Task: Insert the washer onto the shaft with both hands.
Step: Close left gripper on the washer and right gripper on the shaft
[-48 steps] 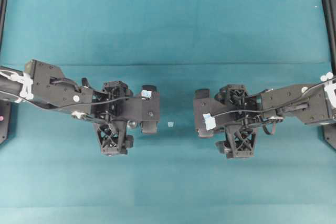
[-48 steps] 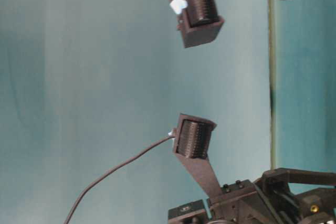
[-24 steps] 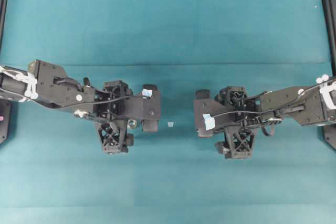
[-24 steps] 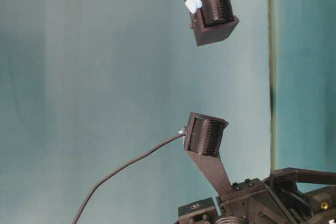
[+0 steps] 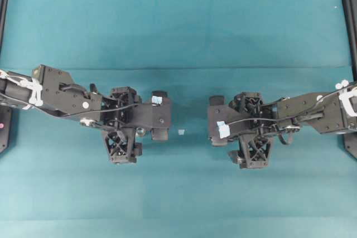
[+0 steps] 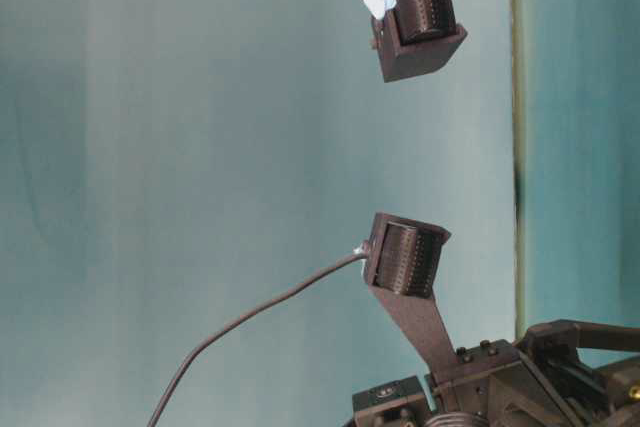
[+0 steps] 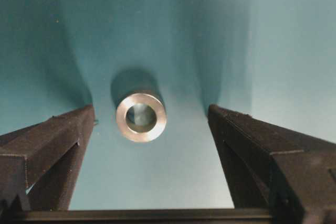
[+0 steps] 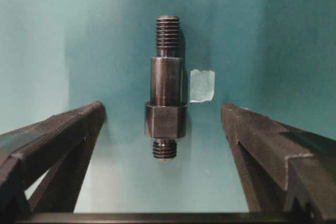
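The washer (image 7: 140, 117) lies flat on the table (image 5: 178, 32) between the left gripper's (image 7: 149, 129) spread fingers. The shaft (image 8: 166, 109) lies between the right gripper's (image 8: 164, 124) fingers, a tape scrap (image 8: 202, 85) just beside it (on its right in the wrist view).

worktop (image 5: 178, 26): teal mat all over
washer (image 7: 140, 117): sitting flat on it
shaft (image 8: 166, 113): lying on it, tape scrap (image 8: 202, 85) just beside

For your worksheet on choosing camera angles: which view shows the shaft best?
The right wrist view: the shaft lies between the open right gripper, showing threaded ends, a stepped body and a thick collar, beside a pale tape scrap. In the overhead view the right gripper hides it; the table-level and left wrist views do not show it.
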{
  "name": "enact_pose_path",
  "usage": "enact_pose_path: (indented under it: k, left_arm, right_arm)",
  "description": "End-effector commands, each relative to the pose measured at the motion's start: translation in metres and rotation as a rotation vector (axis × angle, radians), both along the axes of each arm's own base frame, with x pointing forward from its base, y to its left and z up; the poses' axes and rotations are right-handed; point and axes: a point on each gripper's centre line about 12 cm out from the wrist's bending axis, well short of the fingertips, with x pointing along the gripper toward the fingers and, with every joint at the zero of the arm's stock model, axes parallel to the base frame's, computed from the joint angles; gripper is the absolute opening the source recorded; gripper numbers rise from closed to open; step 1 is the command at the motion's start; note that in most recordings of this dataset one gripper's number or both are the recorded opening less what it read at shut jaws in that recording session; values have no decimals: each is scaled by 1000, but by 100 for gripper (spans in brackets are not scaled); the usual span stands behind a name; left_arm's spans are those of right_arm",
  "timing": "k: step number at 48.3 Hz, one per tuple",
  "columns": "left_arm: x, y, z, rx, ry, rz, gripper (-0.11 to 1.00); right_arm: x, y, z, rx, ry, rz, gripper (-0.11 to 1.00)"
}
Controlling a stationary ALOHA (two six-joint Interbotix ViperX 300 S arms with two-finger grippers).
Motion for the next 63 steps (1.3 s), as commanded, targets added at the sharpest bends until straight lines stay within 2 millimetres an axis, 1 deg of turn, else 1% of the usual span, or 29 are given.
enact_pose_path:
  k: [1, 33, 38, 42, 45, 48, 53, 57, 63]
  left_arm:
    - [3, 0, 4, 4, -18, -8, 94]
    - [3, -1, 4, 3, -22, -7, 94]
    - [3, 0, 4, 3, -23, -5, 92]
    - [4, 0, 5, 2, -26, -3, 89]
    - [4, -1, 5, 1, -25, -2, 84]
    - [3, -1, 4, 1, -25, -2, 80]
    - [3, -1, 4, 1, -25, -2, 71]
    - [2, -1, 4, 1, -25, -2, 63]
    - [2, -1, 4, 1, -25, -2, 53]
  right_arm:
    - [0, 0, 0, 5, -3, -8, 86]
    - [0, -1, 0, 4, 0, -13, 86]
    - [0, -2, 0, 5, 5, -17, 86]
    - [0, -4, 0, 5, 6, -23, 84]
    - [-1, -5, 0, 5, 8, -25, 80]
    - [-1, -5, 0, 5, 8, -26, 73]
    - [-2, -7, -1, 4, 11, -29, 59]
    - [-1, -9, -1, 4, 9, -35, 44]
    - [-3, -13, -2, 1, 20, -42, 29]
